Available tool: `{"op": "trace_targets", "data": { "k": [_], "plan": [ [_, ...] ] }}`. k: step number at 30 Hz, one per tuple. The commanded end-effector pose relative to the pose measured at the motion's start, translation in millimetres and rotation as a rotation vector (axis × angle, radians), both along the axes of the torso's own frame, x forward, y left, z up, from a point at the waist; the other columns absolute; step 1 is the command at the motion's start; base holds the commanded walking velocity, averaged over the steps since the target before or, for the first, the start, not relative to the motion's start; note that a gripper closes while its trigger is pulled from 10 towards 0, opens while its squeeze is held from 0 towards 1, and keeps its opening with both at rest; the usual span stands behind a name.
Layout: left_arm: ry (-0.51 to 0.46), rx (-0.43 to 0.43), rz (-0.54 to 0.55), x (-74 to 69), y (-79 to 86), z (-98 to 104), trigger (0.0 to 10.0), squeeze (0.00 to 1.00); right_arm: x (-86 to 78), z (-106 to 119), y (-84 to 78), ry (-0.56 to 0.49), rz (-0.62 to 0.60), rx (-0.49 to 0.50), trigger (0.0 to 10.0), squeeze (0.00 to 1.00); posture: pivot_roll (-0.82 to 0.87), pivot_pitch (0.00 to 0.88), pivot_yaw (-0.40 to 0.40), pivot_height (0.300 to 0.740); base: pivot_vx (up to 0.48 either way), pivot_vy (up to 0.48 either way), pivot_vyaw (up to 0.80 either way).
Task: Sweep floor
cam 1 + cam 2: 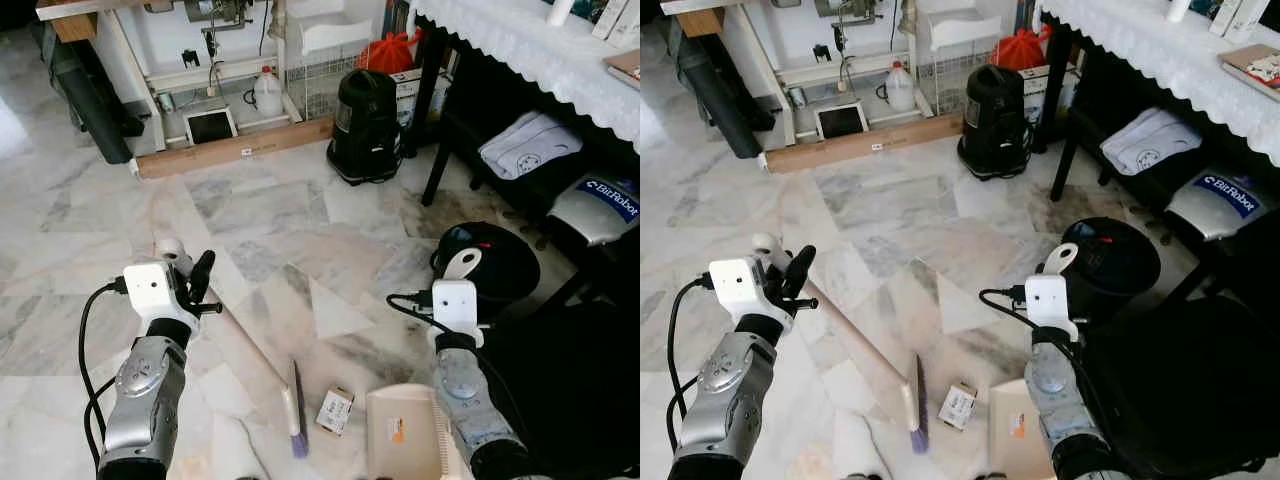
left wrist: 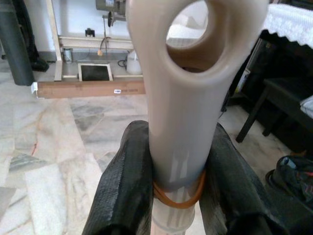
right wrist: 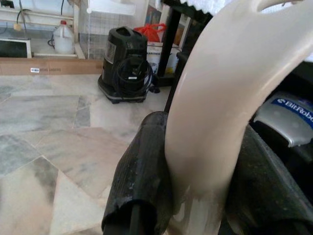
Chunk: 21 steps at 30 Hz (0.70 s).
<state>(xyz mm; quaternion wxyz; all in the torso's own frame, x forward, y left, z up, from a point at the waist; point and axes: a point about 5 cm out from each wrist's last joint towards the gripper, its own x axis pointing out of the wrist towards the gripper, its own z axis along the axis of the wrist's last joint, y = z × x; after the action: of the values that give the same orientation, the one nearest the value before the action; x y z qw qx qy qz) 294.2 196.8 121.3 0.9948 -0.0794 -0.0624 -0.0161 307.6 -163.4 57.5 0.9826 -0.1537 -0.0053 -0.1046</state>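
closest to me, low on the marble floor (image 1: 260, 200), lies a small white cardboard box (image 1: 335, 410), the bit of litter to be swept, just between the purple-bristled brush head (image 1: 297, 410) and the beige plastic dustpan (image 1: 405, 435). the pan's open mouth seems to face the box, though its edge is cut off at the frame's bottom, so i can't be sure. the right gripper (image 3: 195, 196) is clamped on the dustpan's tall cream handle (image 1: 462, 262), both black fingers (image 3: 142, 176) pressed against it, holding the pan steady as a stop for the sweep. the left gripper (image 2: 171, 191) squeezes the top of the long beige broom handle (image 1: 250, 345), just under its hanging hole, where an orange rubber band (image 2: 178, 198) circles the shaft. gripped that high, the broom slants down and lets the bristles reach the box. farther off stand a black canister vacuum (image 1: 365, 125) and a long brown cardboard box (image 1: 235, 148) by the wall.
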Motion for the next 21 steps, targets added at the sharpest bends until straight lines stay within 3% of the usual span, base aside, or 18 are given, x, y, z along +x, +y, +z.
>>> {"op": "trace_targets", "data": {
  "k": [1,14,21],
  "plan": [
    [-0.026,0.016,0.003,0.2,5.0,7.9,10.0,0.00,-0.6,-2.0,4.5,0.004,0.021,0.001,10.0,0.00,0.15,0.178,0.037,0.740,0.000,0.000,0.00],
    [-0.008,0.107,-0.030,-5.0,13.9,9.6,10.0,0.00,0.2,-8.3,21.5,0.026,0.086,0.087,10.0,0.00,0.17,0.214,0.050,0.740,0.000,0.000,0.00],
    [-0.003,0.111,-0.034,-7.2,14.3,9.6,10.0,0.00,3.6,-1.0,16.2,-0.031,0.040,0.055,10.0,0.00,0.17,0.222,0.049,0.740,0.000,0.000,0.00]
  ]
}}
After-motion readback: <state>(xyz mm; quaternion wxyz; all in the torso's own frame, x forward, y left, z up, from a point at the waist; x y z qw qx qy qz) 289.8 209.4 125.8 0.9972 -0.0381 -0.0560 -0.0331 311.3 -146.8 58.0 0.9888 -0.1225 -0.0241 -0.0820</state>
